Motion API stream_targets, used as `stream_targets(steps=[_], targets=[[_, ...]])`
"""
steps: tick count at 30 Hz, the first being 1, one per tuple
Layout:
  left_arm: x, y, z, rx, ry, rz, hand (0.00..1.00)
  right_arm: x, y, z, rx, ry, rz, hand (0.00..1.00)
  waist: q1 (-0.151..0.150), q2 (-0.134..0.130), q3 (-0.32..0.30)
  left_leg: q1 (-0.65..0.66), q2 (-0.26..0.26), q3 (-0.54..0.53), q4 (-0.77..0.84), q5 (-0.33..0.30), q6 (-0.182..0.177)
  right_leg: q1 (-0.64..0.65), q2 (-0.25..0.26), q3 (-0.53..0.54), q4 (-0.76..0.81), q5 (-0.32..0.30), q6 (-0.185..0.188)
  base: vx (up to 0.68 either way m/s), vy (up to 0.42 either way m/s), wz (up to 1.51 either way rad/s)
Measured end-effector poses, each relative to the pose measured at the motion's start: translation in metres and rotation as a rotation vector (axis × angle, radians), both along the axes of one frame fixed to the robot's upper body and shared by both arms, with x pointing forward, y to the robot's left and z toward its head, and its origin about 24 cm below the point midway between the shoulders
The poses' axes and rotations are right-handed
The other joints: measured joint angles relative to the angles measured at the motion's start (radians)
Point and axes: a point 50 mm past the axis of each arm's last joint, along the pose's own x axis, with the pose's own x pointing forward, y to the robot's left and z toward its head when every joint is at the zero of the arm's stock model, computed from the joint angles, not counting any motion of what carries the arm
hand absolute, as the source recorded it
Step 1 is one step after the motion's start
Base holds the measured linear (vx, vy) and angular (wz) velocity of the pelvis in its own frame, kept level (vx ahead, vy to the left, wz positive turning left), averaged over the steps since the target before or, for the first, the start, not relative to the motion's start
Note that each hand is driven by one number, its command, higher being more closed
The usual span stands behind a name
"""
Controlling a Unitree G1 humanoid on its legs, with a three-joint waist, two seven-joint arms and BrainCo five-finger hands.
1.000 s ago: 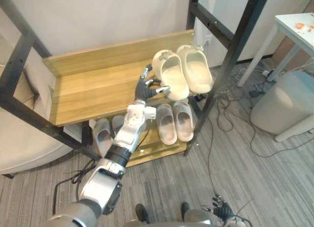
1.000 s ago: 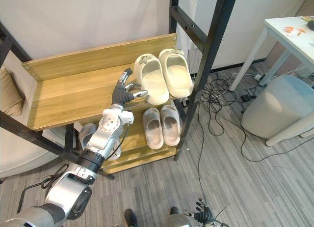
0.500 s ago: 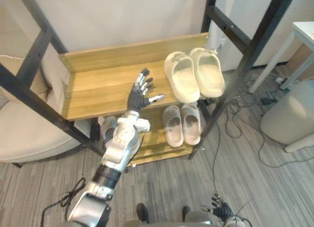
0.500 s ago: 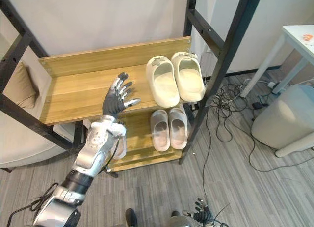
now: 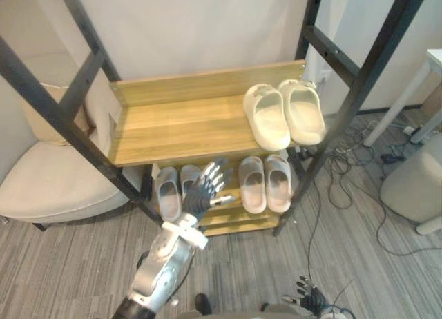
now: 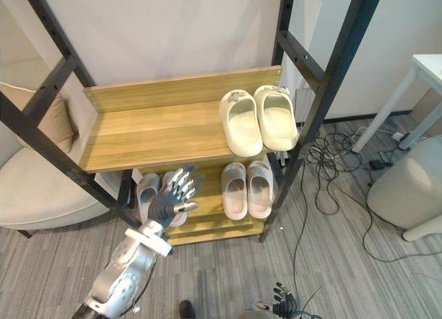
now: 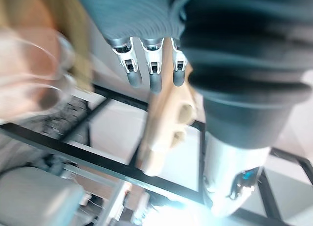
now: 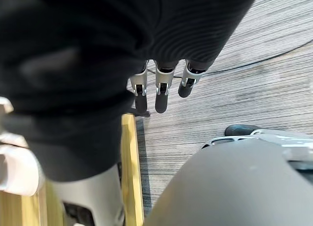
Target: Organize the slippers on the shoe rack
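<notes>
The cream slippers [image 5: 284, 115] sit as a pair, side by side and touching, at the right end of the shoe rack's [image 5: 90, 136] upper shelf [image 5: 179, 126]. They are thick-soled, open at the heel, toes toward the wall. On the lower shelf [image 5: 224, 222] I see two more pairs: pale slippers [image 5: 266, 183] under the cream ones, and grey slippers [image 5: 169, 191] further left, partly behind my left hand.

My left hand [image 5: 199, 198] is raised in front of the lower shelf, back of the hand toward the head camera. Its fingers are spread wide and nearly straight, with nothing in them and nothing touched. My right hand [image 5: 309, 300] hangs low at the bottom edge of the eye views above the floor [image 5: 359, 264], fingers loosely splayed and empty.

The left wrist view shows that hand's fingers [image 7: 154, 72] straight in a row, with the rack's black frame [image 7: 98, 160] blurred past them; I can make out a blurred cream slipper shape there. The right wrist view shows the right hand's fingers [image 8: 161, 94] hanging straight over the grey striped floor, beside a strip of wood [image 8: 129, 172].

The eye views also take in a cream armchair [image 5: 48, 188] left of the rack and a grey stool [image 5: 418, 184] on the right.
</notes>
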Motion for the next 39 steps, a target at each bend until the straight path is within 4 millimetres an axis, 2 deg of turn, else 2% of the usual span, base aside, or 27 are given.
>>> stream_targets(steps=[2,6,7,8,9,14,18,24,29,31,32,33,34,35,36,37,39], targets=[[-0.007,0.007,-0.025,0.063,0.095,0.008,0.0,-0.001,0.001,-0.001,0.002,0.007,0.0,0.0,0.014,-0.004,-0.007,0.0,-0.001,0.0,0.0,0.0,0.0,0.001,0.0,0.0,-0.001,0.0,0.0,0.01,0.0,0.02],[-0.025,0.027,-0.078,0.237,0.301,0.066,0.0,0.012,0.006,0.0,0.014,-0.022,0.008,0.0,0.027,-0.019,-0.009,0.0,-0.005,0.0,0.0,-0.001,0.0,0.005,0.0,-0.001,-0.002,0.0,0.0,0.0,0.0,0.01],[-0.035,0.037,-0.099,0.333,0.387,0.089,0.0,0.015,0.009,0.0,0.022,-0.027,0.007,0.0,0.028,-0.026,-0.014,0.0,-0.006,0.0,0.0,-0.001,-0.001,0.007,0.0,-0.001,-0.003,0.0,0.0,0.01,-0.001,0.03],[-0.037,0.039,-0.103,0.35,0.403,0.093,0.0,0.016,0.009,0.0,0.023,-0.026,0.007,0.0,0.029,-0.028,-0.014,0.0,-0.006,0.0,0.0,-0.001,-0.001,0.007,0.0,-0.001,-0.003,0.0,0.0,0.0,0.0,0.0],[-0.046,0.047,-0.116,0.419,0.467,0.111,0.0,0.018,0.011,-0.001,0.028,-0.028,0.006,0.0,0.03,-0.033,-0.017,0.001,-0.006,0.0,0.0,-0.001,-0.001,0.008,0.0,-0.002,-0.003,0.0,0.0,0.0,0.0,0.0],[-0.081,0.072,-0.152,0.605,0.676,0.168,0.0,0.023,0.017,-0.001,0.036,-0.037,0.002,0.0,0.033,-0.04,-0.019,0.008,-0.005,0.001,0.0,-0.001,-0.001,0.015,0.0,-0.001,-0.002,0.0,0.0,-0.01,0.001,0.0],[-0.1,0.082,-0.164,0.672,0.779,0.204,0.0,0.022,0.017,-0.002,0.029,-0.031,-0.007,0.0,0.037,-0.042,-0.018,0.012,-0.005,0.0,0.0,-0.001,-0.001,0.014,-0.001,-0.001,0.0,0.0,0.0,-0.04,0.006,-0.01],[-0.105,0.084,-0.168,0.671,0.824,0.273,0.0,0.022,0.018,-0.003,0.027,-0.023,-0.013,0.0,0.043,-0.044,-0.017,0.011,-0.007,-0.004,0.0,0.0,0.0,0.014,-0.004,-0.004,0.001,-0.002,0.003,-0.02,0.004,0.01],[-0.103,0.082,-0.168,0.663,0.82,0.28,0.0,0.026,0.018,-0.003,0.016,-0.033,-0.03,0.0,0.044,-0.05,-0.007,-0.032,-0.021,-0.062,0.007,0.011,0.008,0.005,-0.011,-0.073,0.008,-0.005,0.007,0.0,-0.01,0.38],[-0.096,0.078,-0.167,0.647,0.804,0.283,0.0,0.029,0.018,-0.003,0.005,-0.033,-0.034,0.0,0.046,-0.048,0.021,-0.056,-0.03,-0.08,0.007,0.019,0.015,-0.004,-0.024,-0.114,0.022,-0.015,0.012,0.0,0.015,0.55],[-0.092,0.077,-0.166,0.646,0.794,0.284,0.0,0.033,0.018,-0.003,0.003,-0.035,-0.032,0.0,0.061,-0.049,0.027,-0.074,-0.032,-0.051,0.025,0.003,0.021,-0.007,-0.035,-0.128,0.028,-0.017,0.014,0.01,0.056,0.42],[-0.087,0.078,-0.164,0.646,0.782,0.287,0.0,0.039,0.022,-0.002,0.011,-0.047,-0.032,0.0,0.064,-0.055,0.036,-0.12,-0.01,0.079,0.123,-0.054,0.044,-0.01,-0.053,-0.152,0.038,-0.024,0.022,0.01,0.057,0.5],[-0.084,0.077,-0.163,0.646,0.774,0.288,0.0,0.039,0.022,-0.001,0.01,-0.049,-0.033,0.0,0.062,-0.059,0.046,-0.147,0.013,0.151,0.204,-0.092,0.056,-0.008,-0.062,-0.172,0.044,-0.03,0.028,0.04,0.053,0.64],[-0.08,0.076,-0.162,0.645,0.765,0.293,0.0,0.04,0.021,-0.001,0.006,-0.05,-0.037,0.0,0.062,-0.048,0.053,-0.174,0.032,0.188,0.291,-0.125,0.046,0.0,-0.069,-0.185,0.063,-0.044,0.039,0.08,0.059,0.46],[-0.08,0.077,-0.162,0.644,0.765,0.303,0.0,0.04,0.021,-0.001,0.004,-0.049,-0.039,0.0,0.068,-0.046,0.058,-0.183,0.031,0.187,0.328,-0.153,0.048,0.006,-0.08,-0.186,0.075,-0.054,0.049,0.17,0.122,0.41],[-0.082,0.079,-0.163,0.638,0.776,0.321,0.0,0.044,0.026,0.0,0.013,-0.061,-0.038,0.0,0.071,-0.052,0.055,-0.181,0.006,0.163,0.322,-0.164,0.054,0.015,-0.098,-0.195,0.074,-0.059,0.057,0.18,0.133,0.29],[-0.083,0.08,-0.163,0.641,0.783,0.326,0.0,0.049,0.029,0.001,0.021,-0.071,-0.035,0.0,0.071,-0.056,0.055,-0.178,-0.014,0.152,0.307,-0.169,0.062,0.024,-0.113,-0.204,0.078,-0.055,0.063,0.16,0.11,0.31]])
